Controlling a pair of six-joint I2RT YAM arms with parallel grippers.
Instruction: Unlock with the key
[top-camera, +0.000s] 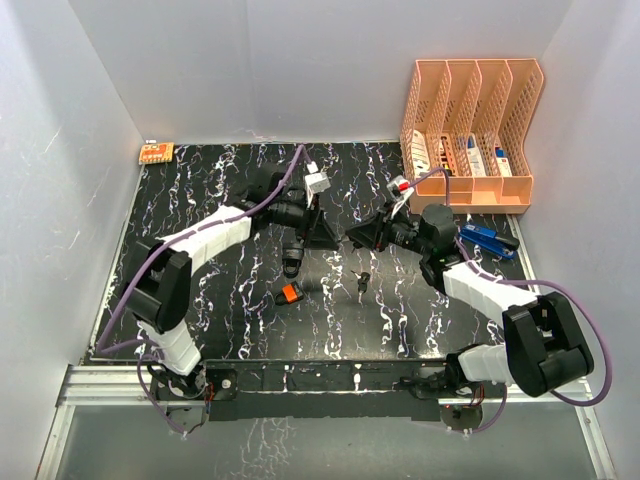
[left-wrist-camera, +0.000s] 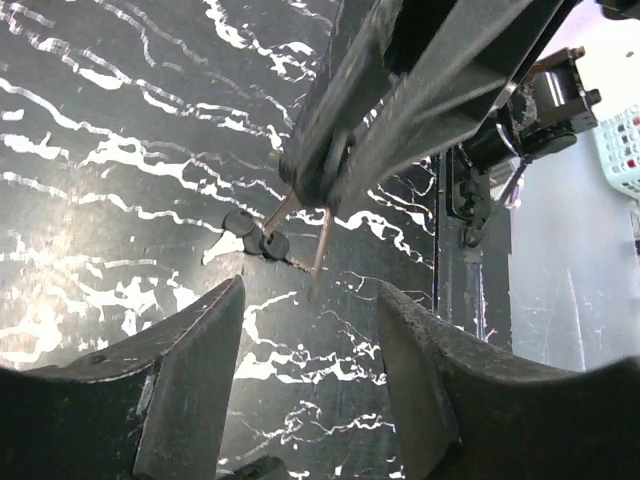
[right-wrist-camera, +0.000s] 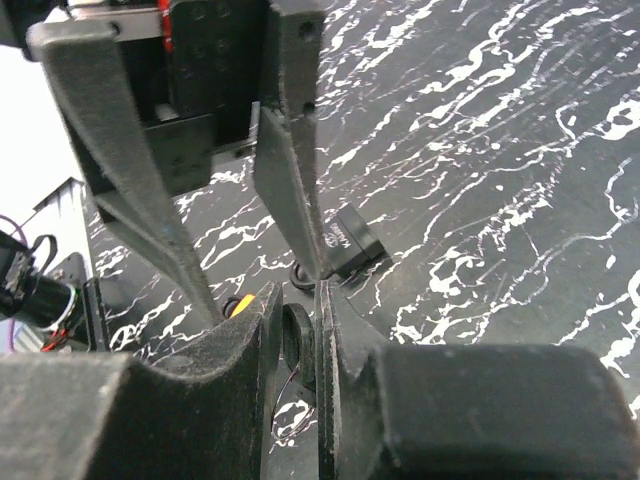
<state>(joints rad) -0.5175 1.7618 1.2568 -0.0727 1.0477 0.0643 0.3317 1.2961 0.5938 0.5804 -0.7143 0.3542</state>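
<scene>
My right gripper (top-camera: 353, 239) (right-wrist-camera: 300, 300) is shut on the black round head of a key (right-wrist-camera: 298, 345), with a thin wire ring hanging from it. Two more black-headed keys (top-camera: 362, 281) (left-wrist-camera: 255, 234) lie on the marble table (top-camera: 230, 190) just below it. A black padlock body (right-wrist-camera: 350, 245) (top-camera: 292, 262) lies on the table beyond the left gripper's fingers (right-wrist-camera: 290, 170). My left gripper (top-camera: 330, 240) (left-wrist-camera: 310, 300) is open and holds nothing. It faces the right gripper tip to tip, only a little apart.
A small orange and black object (top-camera: 290, 293) lies near the padlock. An orange file rack (top-camera: 470, 130) stands at the back right, with a blue object (top-camera: 488, 238) in front of it. A small orange card (top-camera: 155, 153) sits at the back left corner. White walls enclose the table.
</scene>
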